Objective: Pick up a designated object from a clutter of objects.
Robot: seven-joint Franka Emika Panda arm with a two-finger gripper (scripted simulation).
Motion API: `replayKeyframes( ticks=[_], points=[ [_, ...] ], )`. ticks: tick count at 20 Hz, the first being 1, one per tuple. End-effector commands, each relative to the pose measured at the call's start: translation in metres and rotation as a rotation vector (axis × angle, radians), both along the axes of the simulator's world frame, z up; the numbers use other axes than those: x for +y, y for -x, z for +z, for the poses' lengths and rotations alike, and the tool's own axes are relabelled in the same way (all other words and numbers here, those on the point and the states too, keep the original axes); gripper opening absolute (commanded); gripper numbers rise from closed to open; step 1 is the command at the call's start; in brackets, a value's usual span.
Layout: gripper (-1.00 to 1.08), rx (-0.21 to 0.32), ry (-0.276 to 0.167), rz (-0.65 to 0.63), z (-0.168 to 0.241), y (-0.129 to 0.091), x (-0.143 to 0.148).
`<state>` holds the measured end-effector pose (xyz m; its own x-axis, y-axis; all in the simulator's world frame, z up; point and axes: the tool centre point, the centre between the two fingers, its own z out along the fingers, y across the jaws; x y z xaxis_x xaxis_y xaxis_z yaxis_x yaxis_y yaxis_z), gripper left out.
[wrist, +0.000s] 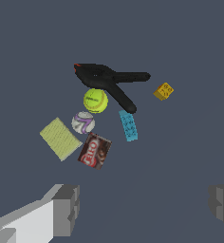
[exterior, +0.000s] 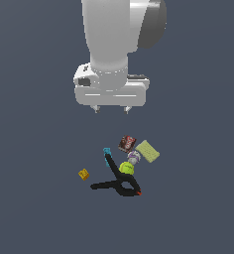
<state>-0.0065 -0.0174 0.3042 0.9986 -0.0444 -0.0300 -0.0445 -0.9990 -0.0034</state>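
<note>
We judge this to be the approach step: the claw (exterior: 111,109) hangs well above the bench (exterior: 34,208), jaws apart and holding nothing.

The designated object, a small yellow-orange block (exterior: 84,174), sits alone on the bench, apart from the black clamp (exterior: 116,182), just off the end of the clamp's handle on the exterior view's left. In the wrist view the block (wrist: 163,91) is off to one side of the claw's axis, not between the fingers (wrist: 66,210).

Next move, as we read it: shift the claw sideways over the block, then descend with jaws apart to straddle it (clamp handle is the nearest obstacle).

Count:
- yellow-orange block: one
- black clamp: one
- lime-green ball (wrist: 95,100): one
- white-purple ball (wrist: 83,122): one
- teal piece (wrist: 128,126): one
- dark red box (wrist: 94,150): one
- pale yellow-green pad (wrist: 60,138): one
</note>
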Motion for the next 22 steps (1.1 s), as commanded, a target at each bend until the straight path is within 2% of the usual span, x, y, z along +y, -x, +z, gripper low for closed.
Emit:
replayKeyframes(
  ticks=[1,11,17,22],
  points=[
    [1.0,0.0,0.0,0.0,0.0,0.0,0.0],
    [1.0,0.026,0.023,0.077,-0.01,0.002,0.016],
    [1.0,0.024,0.021,0.061,-0.013,-0.001,0.013],
    [1.0,0.021,0.015,0.014,-0.023,-0.012,0.007]
  ],
)
